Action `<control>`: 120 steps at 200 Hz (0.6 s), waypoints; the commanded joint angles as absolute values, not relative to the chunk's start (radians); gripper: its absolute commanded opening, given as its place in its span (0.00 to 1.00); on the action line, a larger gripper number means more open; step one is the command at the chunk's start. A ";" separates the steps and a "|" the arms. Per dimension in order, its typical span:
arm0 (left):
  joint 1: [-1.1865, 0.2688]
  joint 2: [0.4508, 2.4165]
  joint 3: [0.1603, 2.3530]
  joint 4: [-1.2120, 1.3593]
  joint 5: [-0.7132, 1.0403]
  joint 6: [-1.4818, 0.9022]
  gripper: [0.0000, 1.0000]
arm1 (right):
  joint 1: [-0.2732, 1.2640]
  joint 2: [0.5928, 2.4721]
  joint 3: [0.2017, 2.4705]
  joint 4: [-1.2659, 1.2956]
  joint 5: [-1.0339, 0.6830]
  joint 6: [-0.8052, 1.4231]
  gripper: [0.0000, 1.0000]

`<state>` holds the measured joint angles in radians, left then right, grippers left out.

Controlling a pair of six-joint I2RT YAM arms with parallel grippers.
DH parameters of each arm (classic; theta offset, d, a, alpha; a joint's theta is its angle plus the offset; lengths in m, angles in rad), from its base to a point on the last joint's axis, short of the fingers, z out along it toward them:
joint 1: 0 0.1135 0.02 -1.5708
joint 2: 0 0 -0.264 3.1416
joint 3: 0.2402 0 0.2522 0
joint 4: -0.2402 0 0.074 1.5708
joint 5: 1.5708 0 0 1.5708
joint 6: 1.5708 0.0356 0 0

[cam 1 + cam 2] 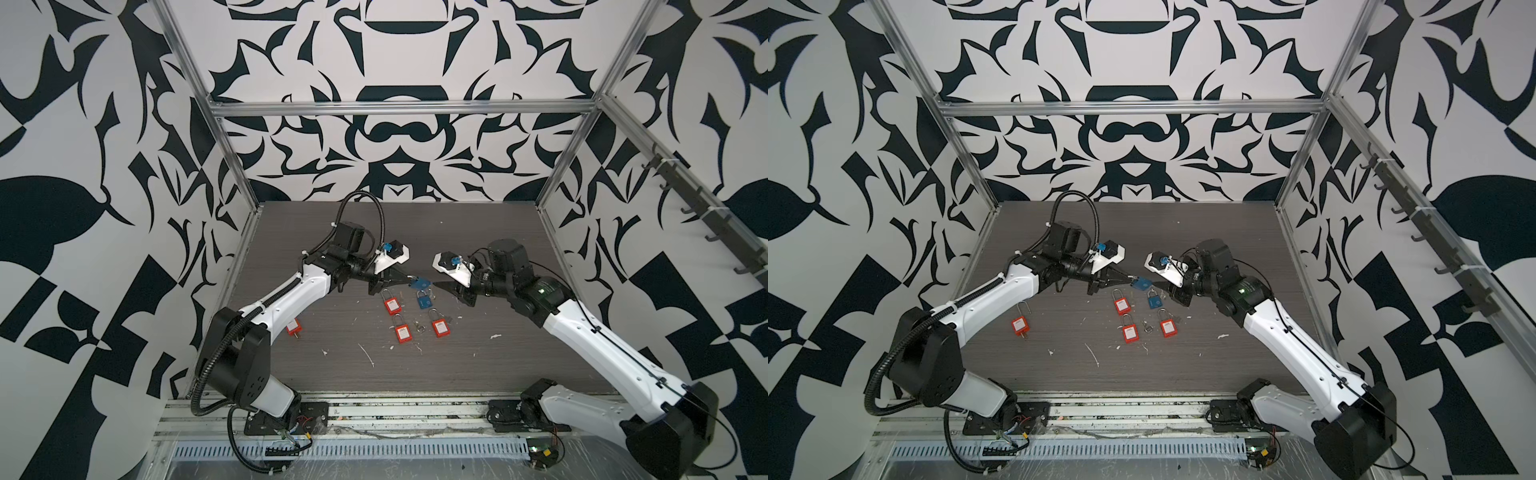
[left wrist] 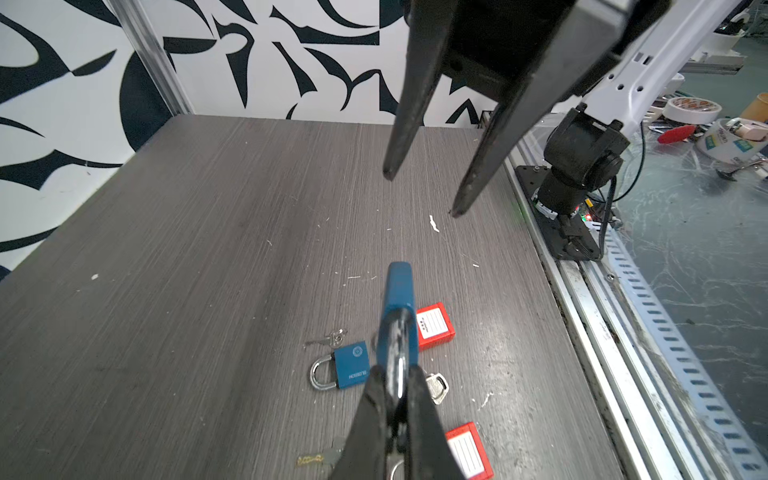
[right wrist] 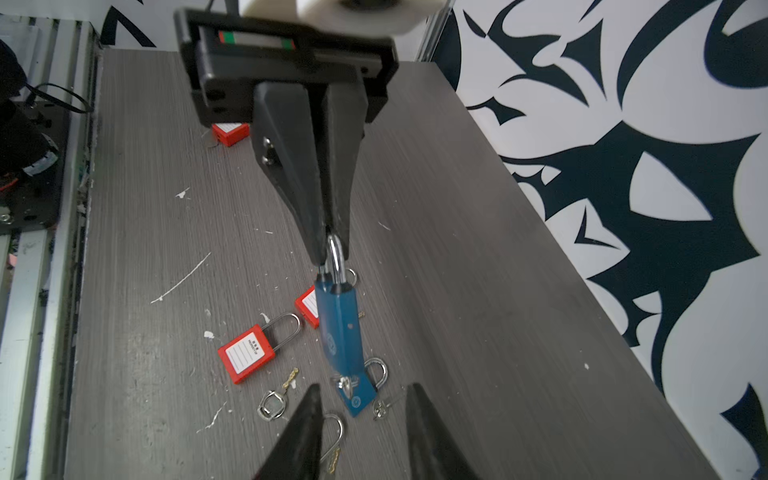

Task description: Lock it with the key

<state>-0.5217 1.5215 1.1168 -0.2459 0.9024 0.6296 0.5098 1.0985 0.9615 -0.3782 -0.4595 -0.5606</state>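
Holding the padlock by its shackle in the clamped left gripper, centre the parted, empty right gripper on the key at its base, then turn.

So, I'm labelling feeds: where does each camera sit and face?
Top views: high in front, looking down on the table; left arm and right arm show whole.
Left wrist: on the left arm, looking along shut left jaws holding the blue padlock toward the right jaws.
Right wrist: on the right arm, facing opposite, past open right jaws.
Both wrist views share that padlock.
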 commanded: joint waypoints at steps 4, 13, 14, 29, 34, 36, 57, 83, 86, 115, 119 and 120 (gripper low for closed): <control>-0.521 1.514 1.152 -0.301 0.950 0.671 0.00 | 0.507 1.095 0.943 -0.394 -0.482 -0.550 0.31; -0.521 1.516 1.156 -0.303 0.952 0.673 0.00 | 0.508 1.114 0.950 -0.424 -0.487 -0.569 0.30; -0.521 1.516 1.157 -0.303 0.952 0.674 0.00 | 0.508 1.117 0.951 -0.428 -0.488 -0.571 0.30; -0.521 1.514 1.159 -0.311 0.964 0.684 0.00 | 0.508 1.145 0.969 -0.471 -0.486 -0.599 0.30; -0.520 1.514 1.160 -0.311 0.966 0.688 0.00 | 0.508 1.148 0.969 -0.465 -0.485 -0.604 0.30; -0.521 1.513 1.159 -0.311 0.968 0.689 0.00 | 0.508 1.149 0.968 -0.461 -0.484 -0.605 0.30; -0.521 1.509 1.158 -0.310 0.973 0.696 0.00 | 0.507 1.151 0.955 -0.423 -0.486 -0.610 0.30; -0.521 1.508 1.163 -0.313 0.981 0.706 0.00 | 0.506 1.189 0.980 -0.458 -0.498 -0.635 0.30; -0.521 1.508 1.163 -0.312 0.982 0.708 0.00 | 0.507 1.191 0.981 -0.460 -0.500 -0.636 0.30; -0.521 1.510 1.163 -0.314 0.988 0.716 0.00 | 0.507 1.205 0.985 -0.449 -0.524 -0.632 0.28; -0.521 1.509 1.163 -0.314 0.989 0.718 0.00 | 0.508 1.208 0.987 -0.452 -0.527 -0.633 0.28; -0.521 1.509 1.163 -0.314 0.992 0.718 0.00 | 0.508 1.209 0.987 -0.452 -0.527 -0.633 0.28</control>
<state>-0.5217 1.5215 1.1179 -0.3004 0.9283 0.6853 0.5098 1.2072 0.9474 -0.4519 -0.4870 -0.6186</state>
